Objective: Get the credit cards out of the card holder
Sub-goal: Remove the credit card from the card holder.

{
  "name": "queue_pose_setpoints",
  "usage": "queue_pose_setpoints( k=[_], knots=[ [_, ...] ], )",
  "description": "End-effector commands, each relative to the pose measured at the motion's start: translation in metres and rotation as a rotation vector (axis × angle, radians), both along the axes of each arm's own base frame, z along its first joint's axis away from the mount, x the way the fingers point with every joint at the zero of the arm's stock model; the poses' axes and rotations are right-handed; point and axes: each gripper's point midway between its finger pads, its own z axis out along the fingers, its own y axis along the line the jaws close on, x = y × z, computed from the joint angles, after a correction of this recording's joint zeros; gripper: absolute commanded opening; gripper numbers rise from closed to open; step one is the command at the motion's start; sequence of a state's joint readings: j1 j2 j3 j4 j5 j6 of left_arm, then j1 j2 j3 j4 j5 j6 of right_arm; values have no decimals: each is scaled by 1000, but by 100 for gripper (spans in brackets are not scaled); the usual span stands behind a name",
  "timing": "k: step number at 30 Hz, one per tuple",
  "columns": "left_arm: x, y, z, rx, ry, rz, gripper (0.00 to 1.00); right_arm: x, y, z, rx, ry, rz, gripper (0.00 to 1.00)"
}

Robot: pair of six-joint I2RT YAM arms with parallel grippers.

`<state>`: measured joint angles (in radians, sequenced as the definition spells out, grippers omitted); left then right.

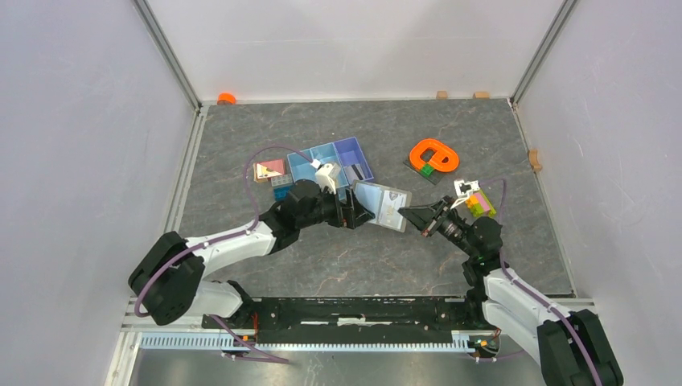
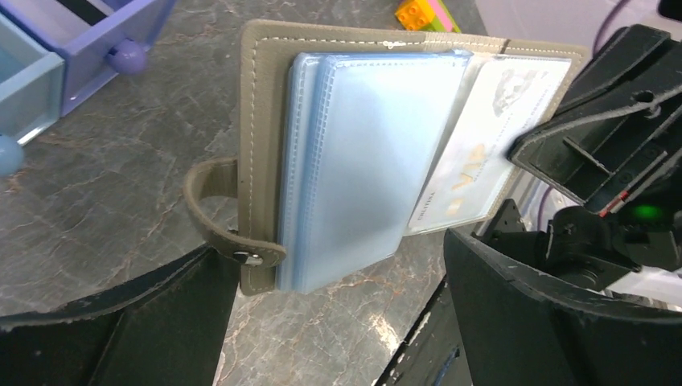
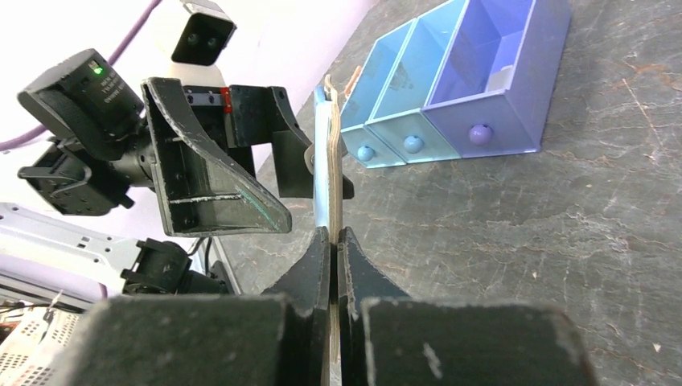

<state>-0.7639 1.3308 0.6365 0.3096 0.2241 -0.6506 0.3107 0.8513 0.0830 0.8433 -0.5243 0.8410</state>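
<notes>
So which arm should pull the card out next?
Right, probably. The right gripper is shut on the card holder at the edge where a credit card sticks out. The left gripper is at the opposite edge, near the strap.

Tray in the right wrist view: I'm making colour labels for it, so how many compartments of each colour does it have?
Light blue compartments: 2
Purple compartment: 1
Total: 3 compartments in the tray
</notes>
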Motion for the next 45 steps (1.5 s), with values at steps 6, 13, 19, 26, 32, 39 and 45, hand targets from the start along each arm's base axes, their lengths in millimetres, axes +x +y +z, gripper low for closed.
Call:
queue_pose_setpoints(
  k=[6,13,19,26,32,39,45],
  knots=[
    [-12,-15,44,-212,-100,-95,100,-12,6,29,83,-80,75,0],
    [-15,-11,57,-276,-148,-107,96,-16,7,34,95,-92,100,0],
    [-18,-7,64,-294,-181,-109,61,-16,8,33,94,-91,110,0],
    [-20,-7,67,-304,-191,-114,20,-14,9,27,63,-93,115,0],
    [-25,-4,77,-337,-220,-124,7,-13,11,18,40,-78,128,23],
    [-30,-5,84,-367,-227,-140,6,-20,18,19,89,-51,199,36],
    [-30,-4,86,-379,-228,-138,4,-23,21,18,95,-41,224,37]
  ],
)
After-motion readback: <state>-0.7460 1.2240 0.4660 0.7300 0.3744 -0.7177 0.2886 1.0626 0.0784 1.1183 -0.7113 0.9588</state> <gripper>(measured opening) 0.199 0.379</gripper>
